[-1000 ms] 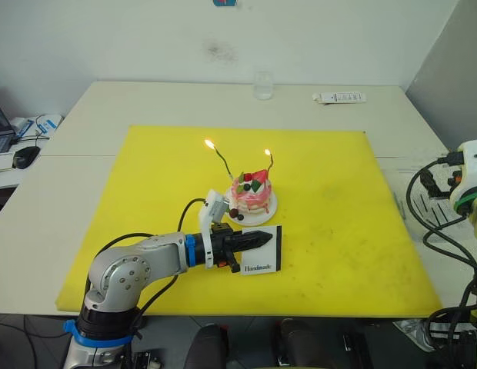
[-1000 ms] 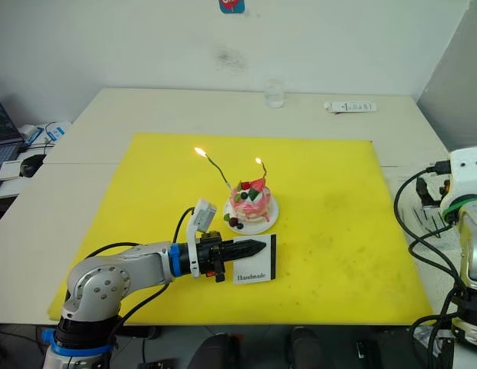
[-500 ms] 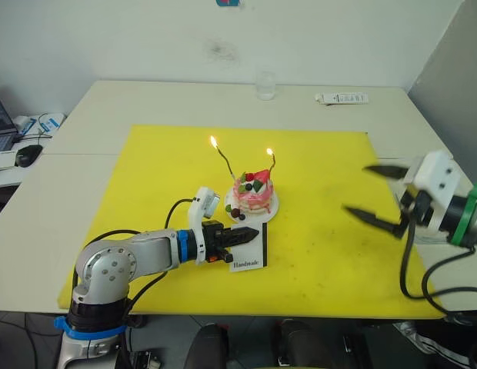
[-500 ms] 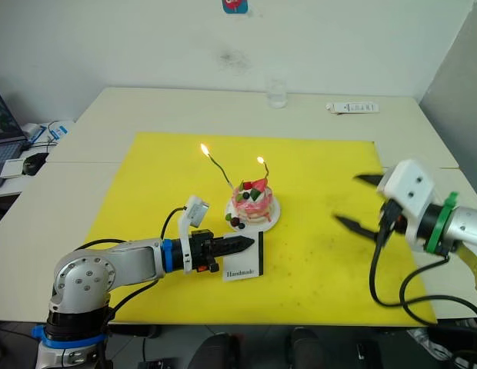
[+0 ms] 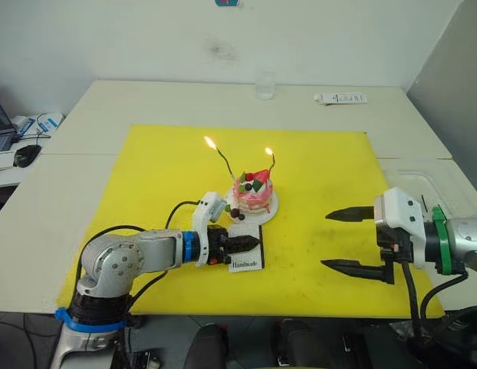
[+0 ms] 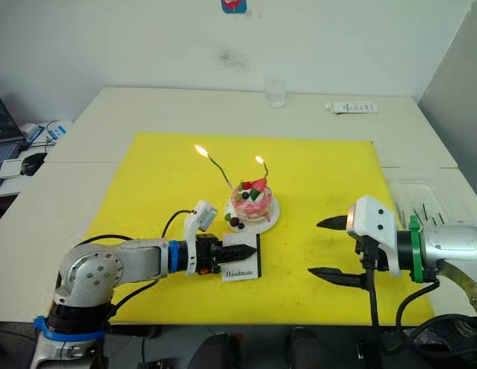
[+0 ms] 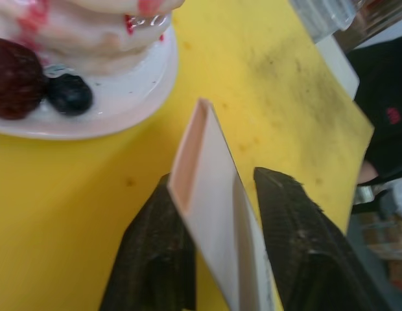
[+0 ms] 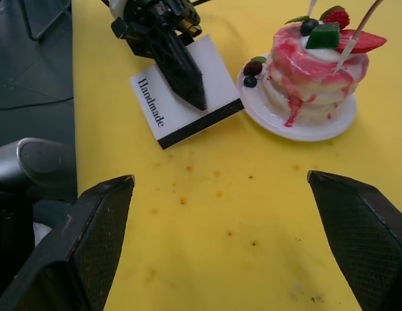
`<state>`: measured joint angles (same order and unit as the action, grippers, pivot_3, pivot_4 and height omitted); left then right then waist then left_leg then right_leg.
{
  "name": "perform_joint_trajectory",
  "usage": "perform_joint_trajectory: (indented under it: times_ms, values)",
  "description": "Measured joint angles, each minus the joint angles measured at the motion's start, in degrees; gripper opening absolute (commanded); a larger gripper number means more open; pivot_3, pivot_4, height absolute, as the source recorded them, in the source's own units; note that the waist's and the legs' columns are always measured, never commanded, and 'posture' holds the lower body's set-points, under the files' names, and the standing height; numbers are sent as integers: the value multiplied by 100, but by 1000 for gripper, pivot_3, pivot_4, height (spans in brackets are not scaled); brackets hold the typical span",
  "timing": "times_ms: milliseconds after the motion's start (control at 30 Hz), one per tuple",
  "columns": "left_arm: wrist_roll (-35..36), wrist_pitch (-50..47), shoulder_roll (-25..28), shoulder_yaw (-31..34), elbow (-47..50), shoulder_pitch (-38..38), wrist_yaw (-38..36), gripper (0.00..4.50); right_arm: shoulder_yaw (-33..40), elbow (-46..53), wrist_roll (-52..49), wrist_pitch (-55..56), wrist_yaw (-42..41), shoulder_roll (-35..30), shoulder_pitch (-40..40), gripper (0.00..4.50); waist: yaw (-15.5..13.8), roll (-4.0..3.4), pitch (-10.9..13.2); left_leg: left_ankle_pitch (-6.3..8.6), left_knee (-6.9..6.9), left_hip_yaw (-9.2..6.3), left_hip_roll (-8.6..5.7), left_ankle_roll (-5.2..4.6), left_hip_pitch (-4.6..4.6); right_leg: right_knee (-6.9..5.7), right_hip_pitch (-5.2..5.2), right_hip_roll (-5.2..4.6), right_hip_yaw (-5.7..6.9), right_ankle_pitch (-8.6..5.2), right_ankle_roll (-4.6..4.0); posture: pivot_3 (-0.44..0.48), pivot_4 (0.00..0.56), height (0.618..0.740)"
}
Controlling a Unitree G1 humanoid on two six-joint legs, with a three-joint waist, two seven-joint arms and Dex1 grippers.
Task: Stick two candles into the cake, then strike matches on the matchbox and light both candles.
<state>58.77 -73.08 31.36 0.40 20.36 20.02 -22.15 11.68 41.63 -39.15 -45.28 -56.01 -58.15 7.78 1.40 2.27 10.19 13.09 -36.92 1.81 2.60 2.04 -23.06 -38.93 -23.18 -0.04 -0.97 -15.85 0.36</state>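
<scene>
Yellow matting covers the tabletop [image 5: 146,100], where the cake [image 5: 252,194] carries both lit candles [image 5: 221,159], so the left claw [image 5: 250,244] is letting go of the matchbox [image 5: 248,254] just beside its plate, while the right claw [image 5: 342,241] hovers spread, empty.

Bright, even room light; soft shadows on the tabletop [image 5: 146,100]. Left wrist view blurred close-up, perhaps misfocused.

Pink cake [image 5: 252,194], white matchbox [image 5: 247,257] with black strip, yellow mat [image 5: 146,169], seemingly speckled
</scene>
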Motion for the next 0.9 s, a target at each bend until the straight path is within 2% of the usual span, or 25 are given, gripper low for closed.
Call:
perform_joint_trajectory:
  times_ms: [200,467,600,700,900]
  values:
    - [-380,421,348,-124,21,12,-594,4392,-5,-33,0,12,36,-1,-2,4500,-2,0,0,0,-1,2,1,0,-1,1,0,-1,-1,0,0,0,150,740]
    - [-720,769,1202,-270,275,17,-1607,4453,62,-43,0,29,112,-18,-48,4500,0,0,1,0,1,1,4,0,0,1,-2,-1,0,-1,-2,0,150,740]
    - [-1025,1241,1738,-215,277,2,-2151,4453,181,-51,18,106,152,-20,-56,4500,0,0,1,0,2,3,5,0,-1,2,-3,-3,0,-2,-4,0,150,740]
    - [-1442,1892,2217,34,201,-173,-2584,4453,356,-134,103,233,232,-21,-48,4500,6,-1,1,0,6,4,7,0,0,3,-5,-12,0,-5,-8,0,150,740]
    - [-2277,3259,2731,836,-323,-713,-3097,4453,727,-490,472,758,292,-18,-29,4500,4,-3,3,1,12,8,10,-1,0,5,-8,-18,-1,-9,-15,0,150,740]
